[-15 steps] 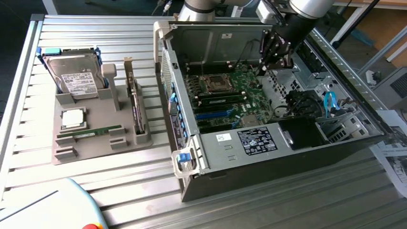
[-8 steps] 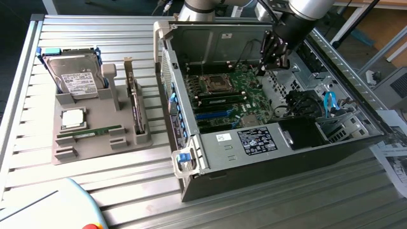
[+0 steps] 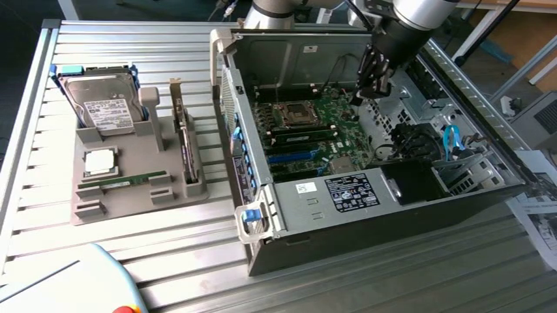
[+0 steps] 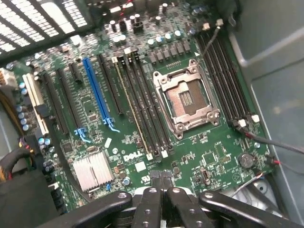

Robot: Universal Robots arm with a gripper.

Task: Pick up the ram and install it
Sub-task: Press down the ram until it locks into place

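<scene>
Ram (image 3: 122, 182) well apart from jaws

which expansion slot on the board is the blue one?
The long blue slot between the black slots: all the other long slots are black, apart from one white slot.

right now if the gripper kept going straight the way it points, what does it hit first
Probably the motherboard: the shut gripper points down into the open computer case, at bare board near the empty CPU socket and the memory slots. The exact spot is uncertain, since depth is unclear.
</scene>
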